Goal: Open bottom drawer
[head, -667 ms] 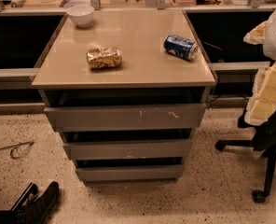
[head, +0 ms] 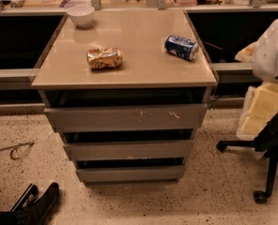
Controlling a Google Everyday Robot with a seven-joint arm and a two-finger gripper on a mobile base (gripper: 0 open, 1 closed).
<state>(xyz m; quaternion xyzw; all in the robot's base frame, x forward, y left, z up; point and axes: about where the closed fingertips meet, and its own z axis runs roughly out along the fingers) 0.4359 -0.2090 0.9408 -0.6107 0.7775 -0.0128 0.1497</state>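
Note:
The bottom drawer [head: 129, 173] is the narrowest, lowest grey front of the cabinet, plain and flat, sitting just above the floor. Above it are the mid-sized front [head: 128, 150] and the widest front [head: 125, 117] with white scratch marks. Dark gaps show above each front. My gripper [head: 35, 198] is at the right, high above the floor. It is well right of and above the bottom drawer, not touching it. Its two pale fingers are spread apart and hold nothing.
On the cabinet top [head: 129, 74] lie a crumpled snack bag [head: 104, 58], a blue can [head: 181, 47] on its side and a white bowl [head: 81, 14]. An office chair base [head: 266, 168] and white robot parts [head: 273, 50] stand at the right. A wire [head: 14, 149] lies on the speckled floor at the left.

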